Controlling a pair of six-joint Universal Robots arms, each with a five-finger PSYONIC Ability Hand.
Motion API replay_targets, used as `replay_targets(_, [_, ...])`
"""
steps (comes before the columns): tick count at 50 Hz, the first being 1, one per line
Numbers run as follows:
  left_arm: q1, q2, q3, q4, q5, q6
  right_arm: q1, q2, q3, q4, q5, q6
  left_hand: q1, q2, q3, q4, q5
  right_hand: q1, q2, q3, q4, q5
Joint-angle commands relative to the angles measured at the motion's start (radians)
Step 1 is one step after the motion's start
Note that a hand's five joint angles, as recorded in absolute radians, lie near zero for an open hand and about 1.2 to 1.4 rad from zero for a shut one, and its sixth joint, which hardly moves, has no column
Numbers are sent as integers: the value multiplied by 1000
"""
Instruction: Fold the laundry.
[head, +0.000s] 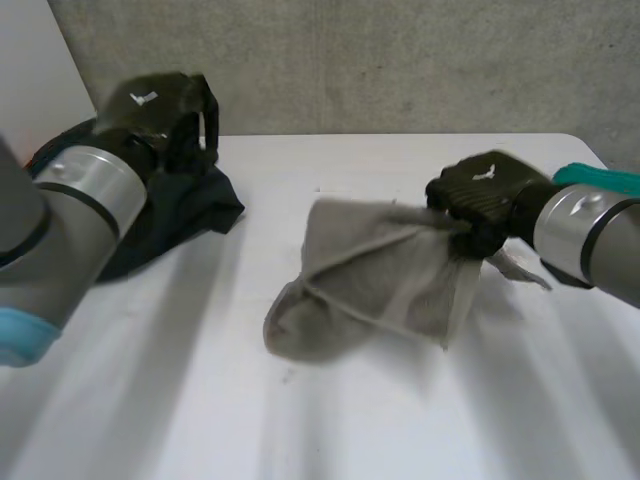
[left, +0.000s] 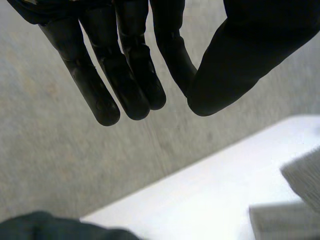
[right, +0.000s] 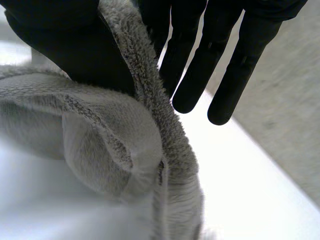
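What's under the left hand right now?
A dark garment bunched on the white table, below the open left hand. The left arm covers much of it, so its extent is hidden. The right hand pinches the grey towel elsewhere.

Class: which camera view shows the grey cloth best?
The head view: the grey cloth hangs partly lifted off the table, one edge held by the right hand. The right wrist view shows that pinched edge; the left wrist view, a corner.

the head camera looks down from behind the arms over the white table — each wrist camera looks out close from its own arm, and all three share the grey towel.
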Motion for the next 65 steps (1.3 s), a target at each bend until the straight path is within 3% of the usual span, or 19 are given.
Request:
replay_targets(1, [-47, -222, 49, -3, -3, 7, 13, 145, 9, -3, 4, 43, 240, 202, 208, 200, 223, -20, -117, -136, -148, -113])
replay_targets(3, [-60, -259, 57, -6, 0, 6, 7, 165, 10, -13, 2, 60, 240, 202, 208, 200, 223, -506, -604, -623, -634, -600])
replay_targets(5, [-73, -290, 54, -9, 2, -2, 3, 165, 10, -26, 2, 78, 240, 202, 208, 200, 223, -591, -688, -708, -719, -685])
replay_targets(8, [-77, -293, 30, -14, 3, -7, 0, 162, 10, -52, 2, 126, -614, -652, -646, -654, -631, -741, -838, -857, -868, -834])
replay_targets(11, [-79, -272, -1, -22, 5, -14, -7, 139, 13, -50, 8, 138, -623, -661, -655, -663, -639, -876, -973, -992, -1004, -969])
replay_targets(15, [-83, -180, -84, -25, 14, -36, -56, 38, 36, -47, 4, 134, -637, -676, -670, -677, -654, -882, -979, -999, -1010, -976])
replay_targets(23, [-212, -80, -213, -11, -1, -48, -197, -24, 139, -47, 2, 23, -667, -705, -699, -707, -683, -847, -944, -963, -975, -940])
replay_targets(32, [-291, -78, -334, 0, 0, -120, -216, 12, 311, -134, -10, -14, -667, -705, -699, -707, -683, -741, -839, -858, -869, -835])
replay_targets(35, [-288, -83, -342, 3, 0, -134, -213, 79, 334, -231, -12, -9, -670, -708, -702, -710, -686, -571, -669, -688, -699, -665])
replay_targets(36, [-287, -84, -342, 4, 0, -134, -213, 93, 334, -249, -12, -8, -670, -708, -702, -710, -686, -472, -569, -588, -600, -566])
replay_targets(39, [-274, -86, -346, 18, -3, -139, -211, 139, 329, -332, -13, 5, -702, -740, -734, -742, -719, 324, 227, 208, 197, 231])
replay_targets(47, [-191, -84, -383, 78, -77, -246, -158, 56, 288, -377, -16, 21, -743, -782, -775, -783, -760, 326, 229, 210, 199, 233])
replay_targets(49, [-166, -91, -385, 77, -69, -324, -139, -83, 269, -377, -25, 57, -743, -782, -775, -783, -760, 326, 229, 210, 199, 233])
replay_targets(52, [-149, -97, -380, 73, -61, -385, -130, -178, 250, -374, -41, 100, -746, -784, -778, -786, -763, 326, 229, 210, 199, 233])
replay_targets(59, [-157, -207, -339, 83, 17, -484, -70, -335, 220, -331, -99, 178, -816, -855, -849, -856, -833, 326, 229, 210, 199, 233])
replay_targets(65, [-186, -333, -242, 81, 60, -510, -52, -383, 200, -294, -101, 187, -817, -855, -849, -856, -833, 326, 229, 210, 199, 233])
